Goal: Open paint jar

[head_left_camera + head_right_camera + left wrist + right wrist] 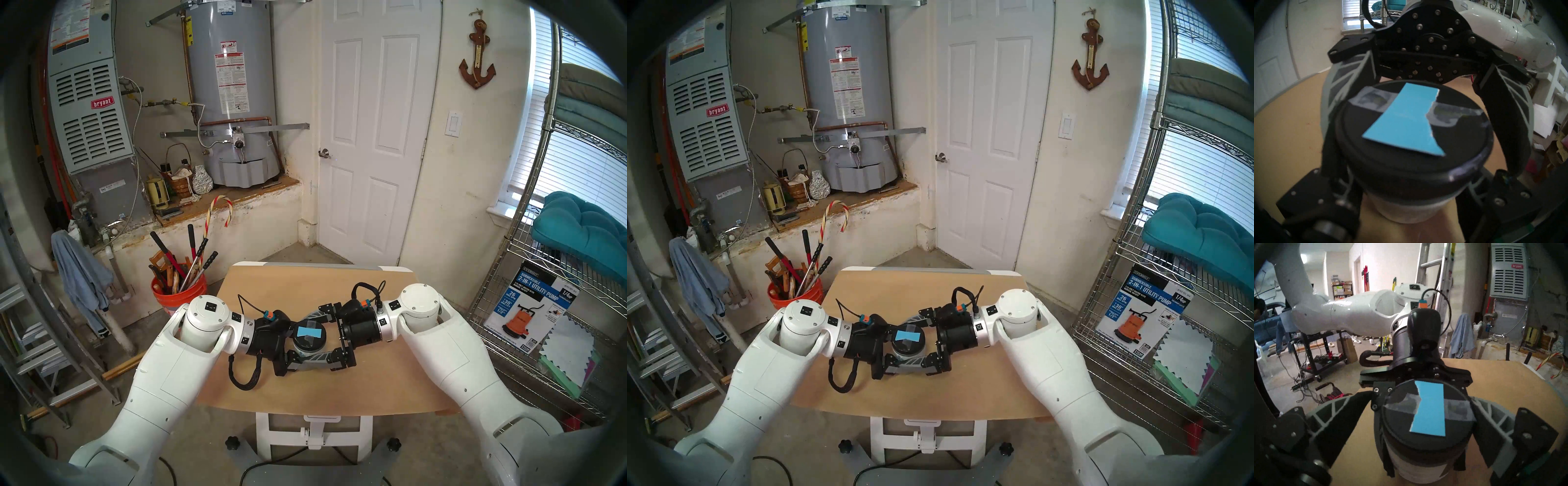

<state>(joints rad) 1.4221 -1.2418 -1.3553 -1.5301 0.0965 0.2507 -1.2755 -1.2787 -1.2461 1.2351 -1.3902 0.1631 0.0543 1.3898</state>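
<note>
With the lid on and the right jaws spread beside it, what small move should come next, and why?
Probably close the right gripper on the black lid for another twist. The lid sits on the paint jar, whose body the left gripper clamps, while the right gripper's fingers stand open on either side of the lid without touching it.

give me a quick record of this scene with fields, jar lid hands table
paint jar: upright, held above the table between both hands
lid: black, on the jar, light-blue tape strip across its top
left hand: shut on the jar body below the lid
right hand: open, fingers spread either side of the lid, a gap showing on the wrist view
table: tan board top, nothing else seen on it
task state: lid not yet off
</note>
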